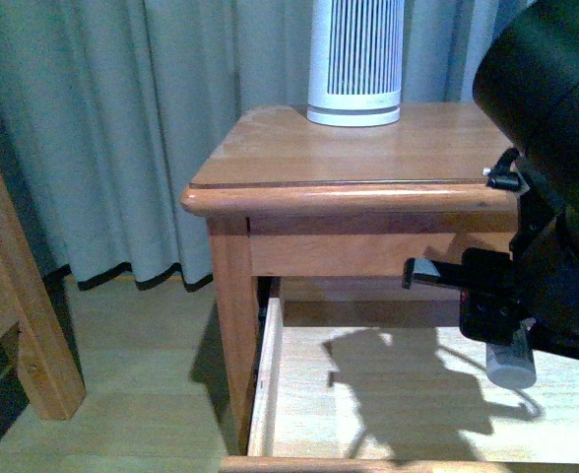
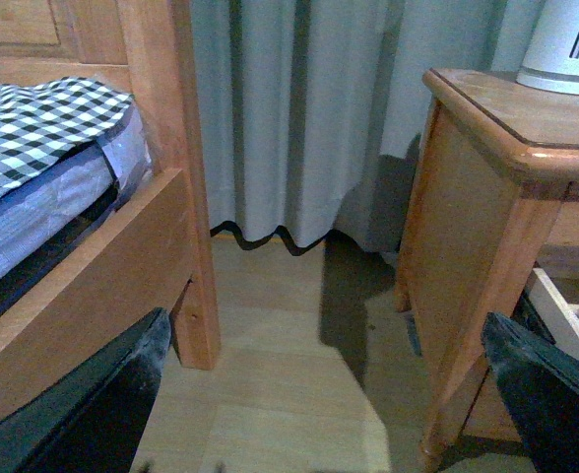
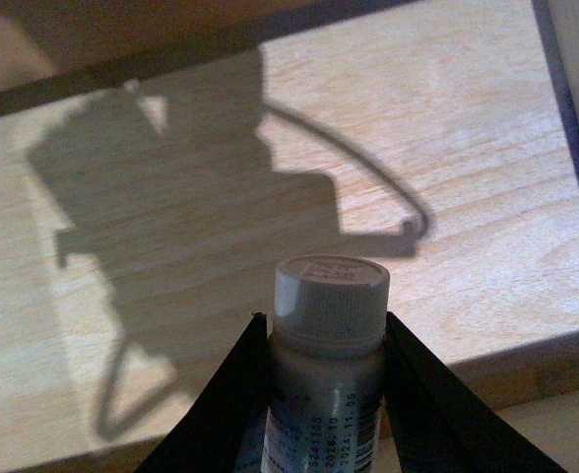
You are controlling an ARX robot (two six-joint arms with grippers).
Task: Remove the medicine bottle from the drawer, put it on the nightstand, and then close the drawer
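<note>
Gripping the medicine bottle (image 3: 327, 325) just below its round cap, my right pincer (image 3: 326, 404) is closed on it, with one dark finger on each flank and the cap poking out past the tips. The bottle hangs over the pale floor of the open drawer (image 1: 267, 379), and since its shadow lies apart on the wood I judge it clear of that floor. The step in hand, as I read it, is the carry up to the nightstand (image 1: 349, 153). To do it well I should draw back toward myself before climbing, because the rounded front edge of the top juts out above me. Then I want a bare patch near the front, well apart from the ribbed white device (image 1: 355, 59) at the back. The bottle lies along my fingers, cap outermost, so I must tilt my wrist and go low before letting go — dropped from any height it could roll off. My left pincer (image 2: 324, 330) is spread wide, holding nothing, looking at the floor between the bed frame (image 2: 122, 286) and the nightstand.
</note>
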